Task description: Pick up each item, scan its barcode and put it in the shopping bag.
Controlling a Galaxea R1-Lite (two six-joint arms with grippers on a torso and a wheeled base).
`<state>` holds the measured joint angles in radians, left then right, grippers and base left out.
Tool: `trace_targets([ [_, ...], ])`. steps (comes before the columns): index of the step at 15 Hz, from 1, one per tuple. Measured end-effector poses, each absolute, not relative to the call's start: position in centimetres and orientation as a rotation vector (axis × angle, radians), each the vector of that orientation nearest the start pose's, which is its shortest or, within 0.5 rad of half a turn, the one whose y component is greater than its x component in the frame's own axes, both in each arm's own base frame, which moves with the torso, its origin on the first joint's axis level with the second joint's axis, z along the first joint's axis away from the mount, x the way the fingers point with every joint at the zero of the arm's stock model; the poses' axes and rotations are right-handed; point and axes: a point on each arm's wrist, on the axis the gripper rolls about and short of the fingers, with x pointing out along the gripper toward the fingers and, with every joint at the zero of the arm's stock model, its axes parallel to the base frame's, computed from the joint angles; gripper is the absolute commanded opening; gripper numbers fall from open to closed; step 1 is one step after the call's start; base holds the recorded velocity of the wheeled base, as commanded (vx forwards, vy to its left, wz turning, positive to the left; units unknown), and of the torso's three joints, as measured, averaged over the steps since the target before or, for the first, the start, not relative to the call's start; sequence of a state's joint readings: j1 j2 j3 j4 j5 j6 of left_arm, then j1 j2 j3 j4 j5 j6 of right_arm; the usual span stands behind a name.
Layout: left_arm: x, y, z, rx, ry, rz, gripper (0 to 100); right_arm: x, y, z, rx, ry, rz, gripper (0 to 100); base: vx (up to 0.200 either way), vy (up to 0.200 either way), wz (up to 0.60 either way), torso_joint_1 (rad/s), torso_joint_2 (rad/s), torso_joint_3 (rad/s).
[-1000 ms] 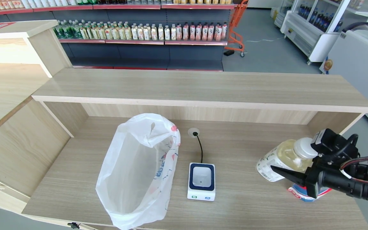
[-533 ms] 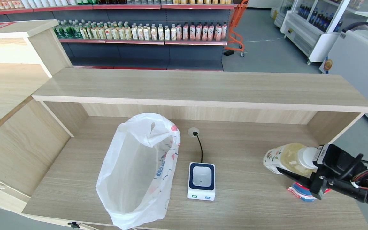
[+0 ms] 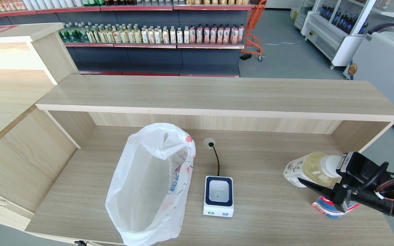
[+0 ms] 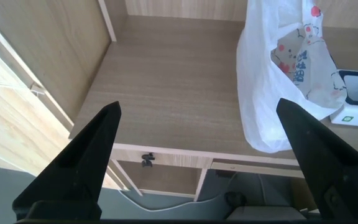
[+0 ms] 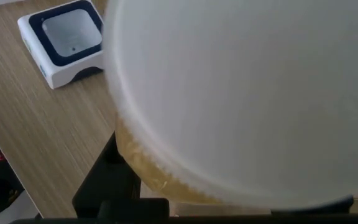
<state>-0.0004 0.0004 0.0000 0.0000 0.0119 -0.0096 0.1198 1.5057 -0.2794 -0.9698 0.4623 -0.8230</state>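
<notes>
**Bottle in the right hand, scanner not yet reached**

The left hand (image 4: pixel 201 152) hung off the bench's (image 3: pixel 268 222) front-left corner, its fingers wide apart and holding nothing. On the left part of the bench stood the shopping bag (image 3: pixel 150 184), white thin film with its mouth open upward. Just beside it on the right, near the front edge, sat the scanner (image 3: pixel 219 195), window facing up, its cable running back to a hole in the bench.

Well apart from the scanner, near the right edge, the bottle (image 3: pixel 299 167) lay on its side in the right hand (image 3: pixel 315 181). The hand's fingers were clamped on the bottle's upper body just below the white cap, and the labelled base pointed toward the scanner. It seemed to be off the surface, though that was hard to confirm. A red-and-blue packet (image 3: pixel 333 208) lay on the bench under that hand.

The bottle looked nearly full of pale yellow liquid, so probably heavy for its size. With the grip near the cap, the base would likely sag. Its smooth round wall could slip or turn between the fingers; a hold on the shoulder, clear of the label, looked best. The bag would give no support and might fold when the bottle went in.
</notes>
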Motion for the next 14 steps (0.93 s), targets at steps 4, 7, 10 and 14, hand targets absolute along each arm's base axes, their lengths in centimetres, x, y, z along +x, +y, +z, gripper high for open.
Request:
trace_targets([
  [4,-2.3,0.0,7.5,-0.014,0.0,0.011,100,21.7,3.7,13.9,-0.742,-0.038,0.693,0,0.0,0.2,0.0,0.001,0.0,0.004],
  [7,-2.3,0.0,7.5,-0.009,0.0,0.011,100,22.6,3.9,13.5,-0.767,-0.052,0.707,0,0.0,0.0,0.0,0.0,0.0,0.0],
  [10,-2.3,0.0,7.5,-0.009,0.0,0.011,100,23.8,4.0,12.4,-0.815,-0.103,0.75,0,0.0,0.0,0.0,0.0,0.0,0.0],
  [14,-2.3,0.0,7.5,-0.009,0.0,0.011,100,25.4,4.2,10.5,-0.856,-0.223,0.852,0,0.0,0.0,0.0,0.0,0.0,0.0],
])
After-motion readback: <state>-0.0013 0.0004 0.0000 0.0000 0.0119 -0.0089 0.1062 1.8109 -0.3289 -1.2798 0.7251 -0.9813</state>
